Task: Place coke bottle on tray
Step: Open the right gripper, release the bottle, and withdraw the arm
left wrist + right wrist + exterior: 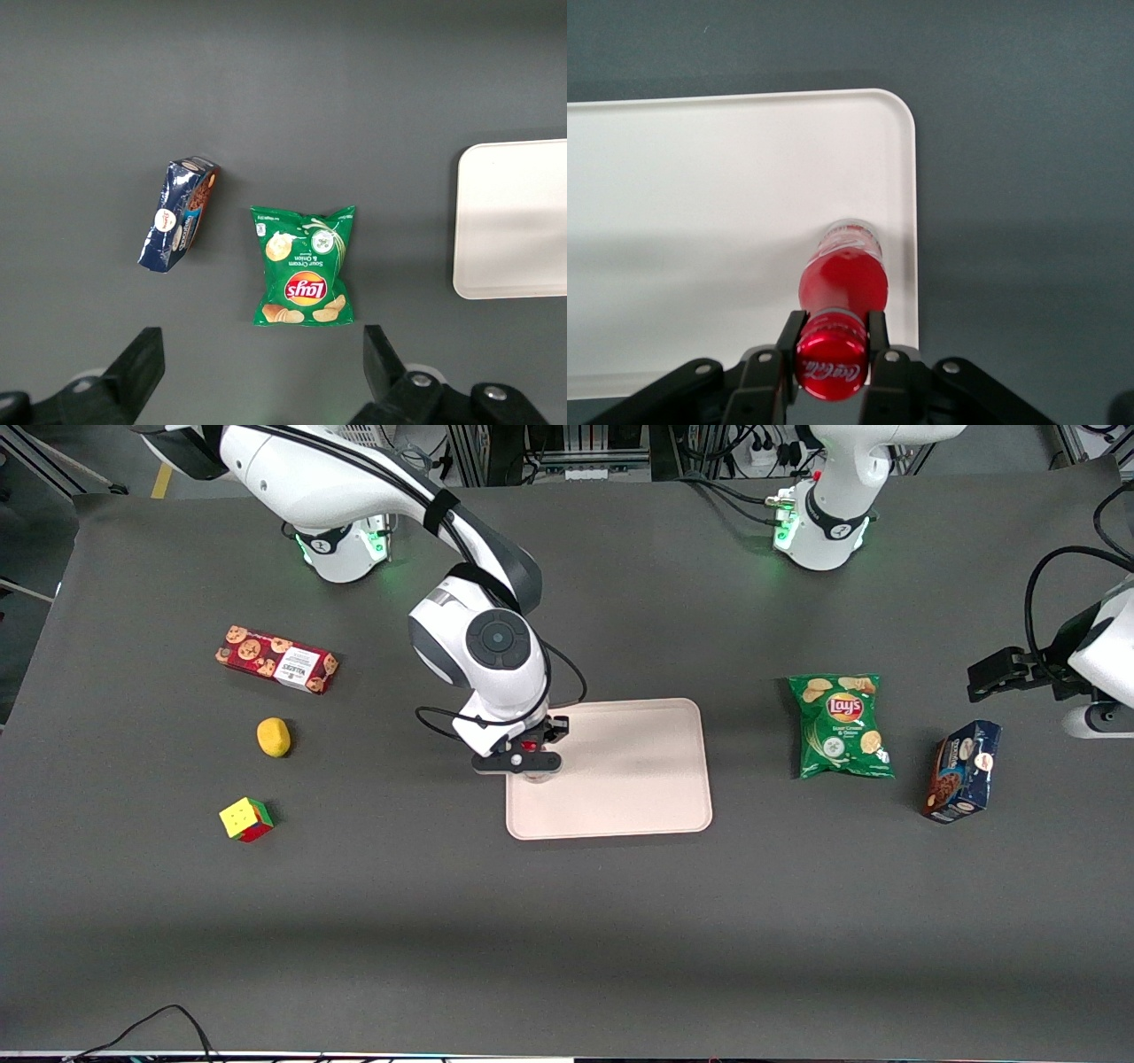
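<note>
The coke bottle (842,283), red with a red cap, stands upright with its clear base on the tray (700,221), close to the tray's rim. My right gripper (833,341) is shut on the bottle's neck just under the cap. In the front view the gripper (529,757) is over the pale pinkish-beige tray (629,771) at its edge toward the working arm's end; only a bit of red bottle (529,746) shows under the hand.
A cookie box (276,659), a lemon (273,737) and a puzzle cube (246,819) lie toward the working arm's end. A Lay's chip bag (840,724) and a blue box (962,771) lie toward the parked arm's end.
</note>
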Tool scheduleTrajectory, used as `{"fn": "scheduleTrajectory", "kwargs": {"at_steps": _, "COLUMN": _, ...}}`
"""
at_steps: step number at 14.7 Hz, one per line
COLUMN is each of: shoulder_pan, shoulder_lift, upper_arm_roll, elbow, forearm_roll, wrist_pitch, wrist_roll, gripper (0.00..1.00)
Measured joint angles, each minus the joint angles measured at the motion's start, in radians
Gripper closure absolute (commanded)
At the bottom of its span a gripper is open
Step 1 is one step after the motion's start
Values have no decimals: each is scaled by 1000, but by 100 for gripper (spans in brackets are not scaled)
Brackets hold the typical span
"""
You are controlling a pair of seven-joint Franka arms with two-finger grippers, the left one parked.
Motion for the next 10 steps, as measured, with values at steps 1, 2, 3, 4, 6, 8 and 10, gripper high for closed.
{"fn": "scheduleTrajectory", "kwargs": {"at_steps": 1, "shoulder_pan": -1, "shoulder_lift": 0, "upper_arm_roll": 0, "elbow": 0, "forearm_roll": 0, "wrist_pitch": 1, "wrist_roll": 0, "gripper": 0}}
{"fn": "scheduleTrajectory", "kwargs": {"at_steps": 2, "shoulder_pan": -1, "shoulder_lift": 0, "upper_arm_roll": 0, "elbow": 0, "forearm_roll": 0, "wrist_pitch": 2, "wrist_roll": 1, "gripper": 0}}
{"fn": "scheduleTrajectory", "kwargs": {"at_steps": 3, "shoulder_pan": -1, "shoulder_lift": -2, "upper_arm_roll": 0, "elbow": 0, "forearm_roll": 0, "wrist_pitch": 5, "wrist_roll": 2, "gripper": 0}}
{"fn": "scheduleTrajectory", "kwargs": {"at_steps": 4, "shoulder_pan": -1, "shoulder_lift": -3, "upper_arm_roll": 0, "elbow": 0, "forearm_roll": 0, "wrist_pitch": 7, "wrist_roll": 2, "gripper": 0}}
{"fn": "scheduleTrajectory", "kwargs": {"at_steps": 6, "shoulder_pan": -7, "shoulder_lift": -10, "upper_arm_roll": 0, "elbow": 3, "forearm_roll": 0, "wrist_pitch": 13, "wrist_roll": 8, "gripper": 0}}
{"fn": "scheduleTrajectory", "kwargs": {"at_steps": 8, "shoulder_pan": -33, "shoulder_lift": -40, "upper_arm_roll": 0, "elbow": 13, "forearm_roll": 2, "wrist_pitch": 14, "wrist_roll": 13, "gripper": 0}}
{"fn": "scheduleTrajectory", "kwargs": {"at_steps": 10, "shoulder_pan": -79, "shoulder_lift": -117, "upper_arm_roll": 1, "elbow": 16, "forearm_roll": 37, "wrist_pitch": -31, "wrist_roll": 12, "gripper": 0}}
